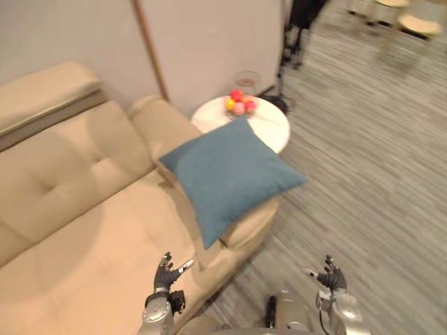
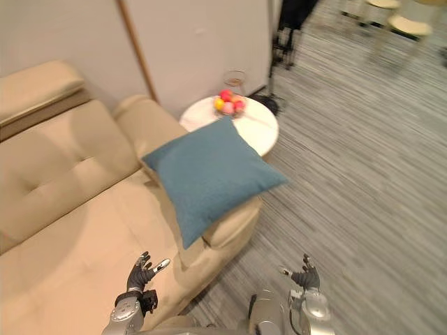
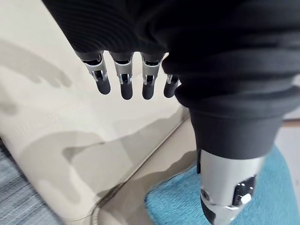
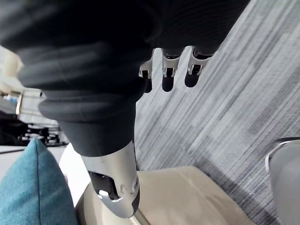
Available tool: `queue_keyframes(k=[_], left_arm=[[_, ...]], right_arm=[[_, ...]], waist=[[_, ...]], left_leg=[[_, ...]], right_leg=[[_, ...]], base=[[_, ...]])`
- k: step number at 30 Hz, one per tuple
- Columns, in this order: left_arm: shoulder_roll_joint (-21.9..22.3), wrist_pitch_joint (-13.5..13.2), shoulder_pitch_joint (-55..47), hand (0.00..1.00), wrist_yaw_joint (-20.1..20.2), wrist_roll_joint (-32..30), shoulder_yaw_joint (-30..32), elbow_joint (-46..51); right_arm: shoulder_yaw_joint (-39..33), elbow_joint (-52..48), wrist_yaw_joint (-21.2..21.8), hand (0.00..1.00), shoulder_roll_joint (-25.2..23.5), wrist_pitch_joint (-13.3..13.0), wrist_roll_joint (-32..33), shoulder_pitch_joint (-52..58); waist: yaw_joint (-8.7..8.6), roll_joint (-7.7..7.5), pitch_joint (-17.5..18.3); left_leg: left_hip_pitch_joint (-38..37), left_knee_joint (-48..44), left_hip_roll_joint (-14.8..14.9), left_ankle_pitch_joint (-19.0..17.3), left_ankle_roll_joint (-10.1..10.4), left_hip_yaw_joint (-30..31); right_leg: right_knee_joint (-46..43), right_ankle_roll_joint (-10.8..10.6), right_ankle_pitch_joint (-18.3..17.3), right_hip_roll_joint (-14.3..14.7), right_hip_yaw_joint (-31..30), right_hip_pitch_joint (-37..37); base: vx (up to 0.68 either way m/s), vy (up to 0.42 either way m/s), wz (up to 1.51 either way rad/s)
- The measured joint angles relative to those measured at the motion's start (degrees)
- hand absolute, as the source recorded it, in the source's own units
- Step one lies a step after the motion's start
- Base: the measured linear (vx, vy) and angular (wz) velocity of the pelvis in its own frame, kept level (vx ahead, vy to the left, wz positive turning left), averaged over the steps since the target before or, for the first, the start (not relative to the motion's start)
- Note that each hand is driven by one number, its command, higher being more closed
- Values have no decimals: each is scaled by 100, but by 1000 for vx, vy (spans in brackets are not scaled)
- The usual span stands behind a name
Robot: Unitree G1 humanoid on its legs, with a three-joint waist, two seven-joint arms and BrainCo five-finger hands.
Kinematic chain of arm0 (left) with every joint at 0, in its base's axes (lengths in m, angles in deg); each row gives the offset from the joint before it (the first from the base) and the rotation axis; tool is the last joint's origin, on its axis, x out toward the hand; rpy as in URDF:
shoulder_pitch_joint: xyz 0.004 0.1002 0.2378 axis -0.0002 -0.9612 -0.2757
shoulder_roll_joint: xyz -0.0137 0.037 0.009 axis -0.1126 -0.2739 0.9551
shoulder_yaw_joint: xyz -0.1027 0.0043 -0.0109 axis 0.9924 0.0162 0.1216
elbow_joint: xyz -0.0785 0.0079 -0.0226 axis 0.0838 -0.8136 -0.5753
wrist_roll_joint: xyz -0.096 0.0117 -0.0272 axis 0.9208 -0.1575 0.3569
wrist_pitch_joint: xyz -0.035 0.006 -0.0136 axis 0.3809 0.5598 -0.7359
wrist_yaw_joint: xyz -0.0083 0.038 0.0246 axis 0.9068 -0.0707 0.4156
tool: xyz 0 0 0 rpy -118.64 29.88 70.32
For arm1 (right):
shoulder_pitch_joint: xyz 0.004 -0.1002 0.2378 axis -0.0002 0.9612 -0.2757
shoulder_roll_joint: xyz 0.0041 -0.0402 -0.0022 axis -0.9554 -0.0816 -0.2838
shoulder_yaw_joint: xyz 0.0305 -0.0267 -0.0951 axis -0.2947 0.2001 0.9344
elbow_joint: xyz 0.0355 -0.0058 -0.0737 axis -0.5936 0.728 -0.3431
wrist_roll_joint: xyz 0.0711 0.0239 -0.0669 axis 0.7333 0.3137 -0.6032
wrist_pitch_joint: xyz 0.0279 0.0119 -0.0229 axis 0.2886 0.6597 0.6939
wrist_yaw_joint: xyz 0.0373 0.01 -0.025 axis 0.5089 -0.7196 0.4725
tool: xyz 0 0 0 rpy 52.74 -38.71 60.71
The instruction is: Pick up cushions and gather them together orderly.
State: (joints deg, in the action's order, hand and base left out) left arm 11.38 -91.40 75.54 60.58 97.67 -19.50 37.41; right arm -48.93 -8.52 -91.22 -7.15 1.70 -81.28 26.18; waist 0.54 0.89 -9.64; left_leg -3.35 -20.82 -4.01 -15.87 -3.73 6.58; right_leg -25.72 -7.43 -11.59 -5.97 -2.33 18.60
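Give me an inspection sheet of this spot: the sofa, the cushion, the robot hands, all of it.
Surface: beige sofa with a tufted back.
Job's things: one blue cushion, tilted across the sofa's arm.
Clutter: round white table beside that arm, with a glass bowl of fruit on it.
Robot hands: left robot hand open, over the seat's front edge; right robot hand open, over the carpet; both hold nothing.
Cables: a dark bundle on the floor beside the white table.
Surroundings: grey striped carpet, pale wall, chairs far off.
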Motion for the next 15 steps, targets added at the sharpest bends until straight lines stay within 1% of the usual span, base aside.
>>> queue_keyframes(k=[1, 2, 3, 4, 5, 6, 7, 8, 9, 10, 11, 12, 14, 15], left_arm=[[12, 0, 35, 0, -36, 0, -16, 59], [9, -6, 32, 0, -41, -1, -25, 144], [95, 1, 60, 0, -46, 1, -32, 142], [181, -11, 12, 0, -44, 2, -62, 228], [301, -29, 20, 0, -37, 5, -132, 280], [368, -29, 36, 0, -35, 10, -177, 283], [387, -29, 57, 0, -22, 11, -207, 297], [432, -29, 81, 0, -18, 16, -231, 384], [450, -36, 89, 0, -18, 16, -233, 457], [452, -37, 138, 0, -20, 16, -234, 543], [439, -47, 135, 0, -24, 16, -234, 577], [352, -64, 119, 0, -28, 15, -249, 611], [210, -62, 125, 0, -28, 15, -285, 591], [64, -58, 127, 0, -28, 15, -299, 518]], right_arm=[[-71, -20, -49, 0, -87, 4, 6, 121], [-136, -61, -83, 0, -149, 5, 29, 213], [-201, -51, -94, 0, -128, 20, 66, 247], [-235, -109, -106, 0, -115, 19, 169, 247], [-365, -332, -138, 0, -112, -1, 235, 217], [-414, -476, -183, 0, -132, -18, 269, 187], [-436, -513, -194, 0, -146, -31, 284, 186], [-502, -514, -193, 0, -170, -52, 385, 206], [-608, -513, -200, 0, -217, -71, 406, 232], [-710, -524, -219, 0, -235, -91, 444, 282], [-764, -522, -229, 0, -236, -92, 450, 299], [-801, -499, -239, 0, -273, -103, 488, 312], [-811, -385, -241, 0, -229, -116, 488, 250], [-883, -204, -241, 0, -231, -113, 482, 199]], waist=[[-24, -152, 40], [-70, -251, 64], [-109, -145, 52], [-16, -37, 120], [40, 41, 161], [21, 87, 171], [19, 88, 172], [16, 57, 153], [13, 50, 151], [12, 43, 152], [29, 18, 163], [23, -58, 232], [16, 0, 252], [8, 8, 257]], left_leg=[[86, -260, -41, -170, 244, 207], [116, -405, -60, -311, 350, 306], [108, -513, 46, -431, 411, 390], [161, -541, 259, -430, 441, 421], [229, -526, 468, -340, 595, 382], [302, -441, 636, -214, 806, 221], [292, -385, 732, -141, 925, 53], [324, -412, 1009, -14, 1026, -484], [344, -503, 1177, 61, 979, -987], [373, -593, 1385, 157, 860, -1694], [385, -597, 1449, 216, 811, -2005], [442, -467, 1496, 314, 766, -2487], [415, -24, 1472, 345, 809, -2564], [314, 453, 1424, 389, 843, -2571]], right_leg=[[415, -29, 306, -25, -410, -57], [418, -88, 795, -80, -521, -113], [160, 54, 670, -47, -273, -134], [63, 185, 559, -4, -76, -141], [38, 310, 472, 0, 293, -174], [75, 367, 444, -20, 557, -275], [117, 406, 425, -26, 672, -368], [281, 471, 394, -33, 979, -670], [419, 505, 375, -36, 1166, -880], [569, 515, 376, -45, 1375, -1086], [632, 521, 378, -53, 1442, -1142], [809, 531, 390, -86, 1482, -1138], [1089, 541, 566, 11, 1476, -1098], [1343, 569, 755, 122, 1446, -1072]], base=[[443, -382, 227], [272, -304, 203], [263, -297, 139], [305, -336, 123], [325, -377, 120], [244, -298, 119], [190, -271, 129], [138, -236, 115], [115, -217, 129], [64, -171, 87], [22, -118, 78], [-12, -99, 47], [-44, -40, 16], [-59, 2, -14]])
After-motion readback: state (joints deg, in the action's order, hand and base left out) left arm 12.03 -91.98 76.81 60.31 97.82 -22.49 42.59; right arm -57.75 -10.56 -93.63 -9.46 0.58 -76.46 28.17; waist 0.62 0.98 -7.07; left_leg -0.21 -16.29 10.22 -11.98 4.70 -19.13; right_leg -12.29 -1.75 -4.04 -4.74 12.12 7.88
